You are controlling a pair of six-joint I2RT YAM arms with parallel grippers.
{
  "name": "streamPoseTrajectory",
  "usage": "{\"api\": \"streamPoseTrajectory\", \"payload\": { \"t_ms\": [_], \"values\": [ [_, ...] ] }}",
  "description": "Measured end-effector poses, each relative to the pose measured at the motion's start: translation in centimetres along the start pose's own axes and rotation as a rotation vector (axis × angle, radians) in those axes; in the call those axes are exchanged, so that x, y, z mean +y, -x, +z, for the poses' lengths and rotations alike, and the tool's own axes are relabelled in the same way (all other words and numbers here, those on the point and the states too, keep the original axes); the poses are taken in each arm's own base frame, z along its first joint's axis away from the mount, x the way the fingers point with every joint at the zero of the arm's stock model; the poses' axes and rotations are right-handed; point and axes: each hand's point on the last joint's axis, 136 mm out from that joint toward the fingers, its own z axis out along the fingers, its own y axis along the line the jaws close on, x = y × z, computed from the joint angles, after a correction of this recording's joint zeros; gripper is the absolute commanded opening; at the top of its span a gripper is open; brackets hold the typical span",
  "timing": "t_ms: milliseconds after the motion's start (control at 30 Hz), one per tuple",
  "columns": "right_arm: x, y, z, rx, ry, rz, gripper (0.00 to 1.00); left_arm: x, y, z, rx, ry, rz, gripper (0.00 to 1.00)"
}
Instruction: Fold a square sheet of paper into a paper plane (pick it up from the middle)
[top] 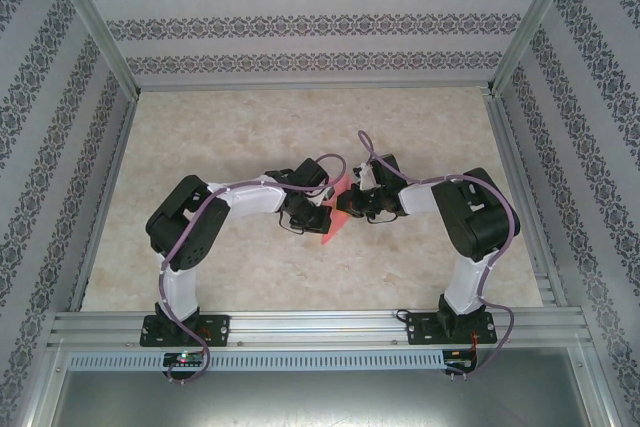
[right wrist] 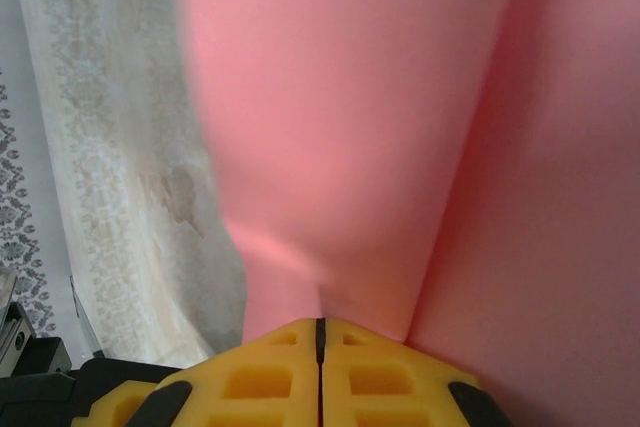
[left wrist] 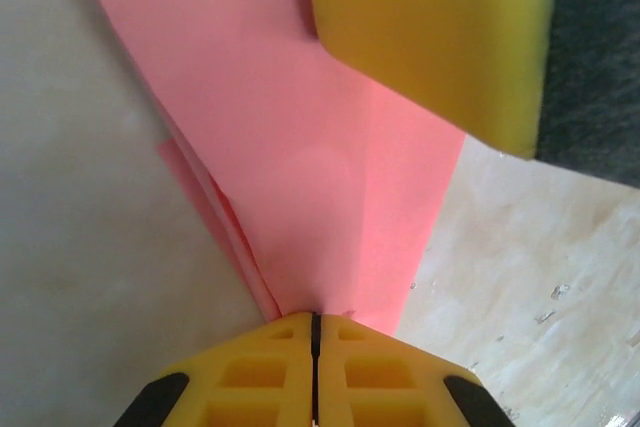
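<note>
Jaws first, from the top view: your left gripper (top: 322, 213) and right gripper (top: 352, 205) meet nose to nose over the table (top: 250, 127), with the paper plane (top: 327, 236) between them, its pink tip pointing toward the bases. Open table lies all around the plane.

From the left wrist, the left gripper (left wrist: 315, 319) has its jaws pressed together, pinching the paper plane (left wrist: 300, 147) at its narrow end. The right gripper's yellow finger (left wrist: 440, 37) overlaps the far part.

From the right wrist, the right gripper (right wrist: 320, 325) is pinched on the paper plane (right wrist: 350, 127), which spreads ahead. Table (right wrist: 120, 147) shows left of the plane.
</note>
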Motion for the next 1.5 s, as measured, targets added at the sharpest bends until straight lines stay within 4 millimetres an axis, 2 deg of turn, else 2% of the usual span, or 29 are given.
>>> {"api": "streamPoseTrajectory", "payload": {
  "t_ms": [233,433,600,767,1033,1300,1500],
  "values": [
    [1.0,-0.9,-1.3,-0.022,0.019,0.040,0.07,0.1,-0.1,0.1,-0.038,0.012,0.038,0.07],
    [2.1,-2.4,0.0,0.009,0.046,0.068,0.05,0.1,-0.2,0.0,-0.060,0.013,0.055,0.07],
    [1.0,-3.0,0.9,0.029,0.014,0.105,0.05,0.2,-0.2,0.1,-0.070,0.014,0.074,0.06],
    [0.6,-2.5,0.9,0.035,-0.033,0.102,0.05,0.2,-0.3,0.1,-0.078,0.032,0.104,0.06],
    [-0.8,1.7,-0.6,-0.053,-0.127,0.099,0.05,0.5,-0.6,0.2,-0.105,0.052,0.147,0.06],
    [-1.4,4.9,-0.6,-0.056,-0.170,0.075,0.05,0.6,-0.7,0.2,-0.125,0.050,0.168,0.05],
    [-2.7,8.8,-1.7,-0.099,-0.208,0.069,0.05,0.7,-0.8,0.3,-0.136,0.045,0.172,0.05]
  ]
}}
